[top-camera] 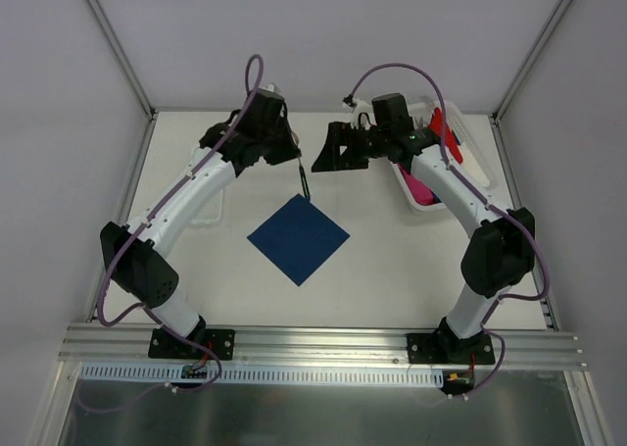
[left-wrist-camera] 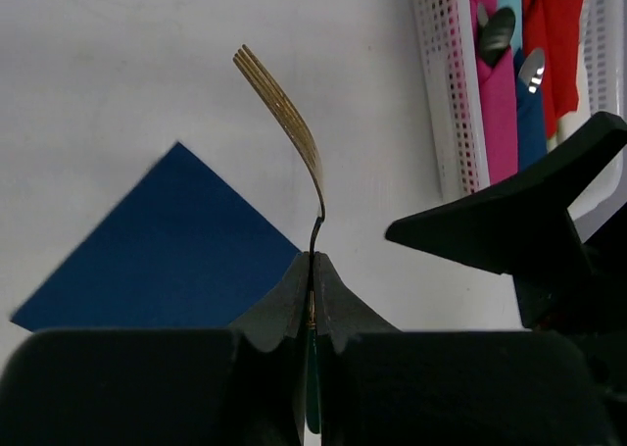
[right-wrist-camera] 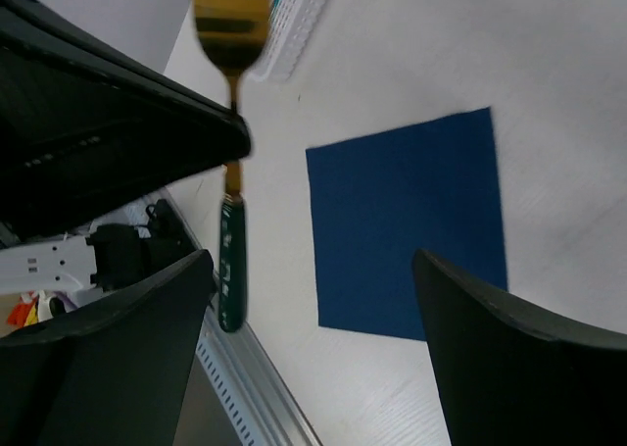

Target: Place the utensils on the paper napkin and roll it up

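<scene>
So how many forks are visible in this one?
1. A gold fork with a green handle is clamped in the left gripper, by the navy napkin's far corner. More may be hidden among the coloured items in the white tray.

A fork (left-wrist-camera: 294, 132) with gold tines and a dark green handle is pinched by its handle in the left end effector (left-wrist-camera: 311, 265), tines pointing outward. The navy napkin (left-wrist-camera: 157, 250) lies flat on the worktop (left-wrist-camera: 118, 64) below, one corner near the tines.

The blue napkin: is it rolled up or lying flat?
Lying flat, spread out. The dark navy-blue square paper napkin rests unrolled on the white table, all four corners showing in the top view.
</scene>
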You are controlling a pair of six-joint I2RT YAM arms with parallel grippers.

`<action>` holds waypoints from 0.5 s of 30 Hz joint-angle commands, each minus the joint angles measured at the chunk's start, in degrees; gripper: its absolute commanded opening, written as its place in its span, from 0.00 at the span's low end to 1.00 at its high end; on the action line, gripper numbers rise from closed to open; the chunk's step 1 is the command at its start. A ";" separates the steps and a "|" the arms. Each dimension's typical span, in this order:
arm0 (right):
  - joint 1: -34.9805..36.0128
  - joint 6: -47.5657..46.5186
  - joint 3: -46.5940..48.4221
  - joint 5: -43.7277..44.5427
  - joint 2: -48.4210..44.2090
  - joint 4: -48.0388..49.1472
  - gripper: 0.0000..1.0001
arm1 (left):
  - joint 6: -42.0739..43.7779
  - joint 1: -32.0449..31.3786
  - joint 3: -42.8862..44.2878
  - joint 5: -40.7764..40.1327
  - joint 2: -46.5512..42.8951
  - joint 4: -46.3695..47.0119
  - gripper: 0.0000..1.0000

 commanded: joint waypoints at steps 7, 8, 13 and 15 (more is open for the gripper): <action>5.77 2.16 -11.36 0.44 -10.90 6.10 0.76 | -10.52 -8.23 -1.54 -8.68 -2.44 0.77 0.00; 5.69 2.08 -11.80 0.52 -11.17 6.10 0.74 | -10.78 -8.23 -1.90 -8.68 -2.96 1.21 0.00; 5.69 2.07 -14.44 0.00 -13.28 6.98 0.55 | -12.45 -8.49 -5.14 -7.89 -6.22 4.02 0.00; 5.69 2.34 -15.06 -0.97 -13.72 8.11 0.41 | -12.63 -8.67 -5.94 -7.63 -7.09 5.25 0.00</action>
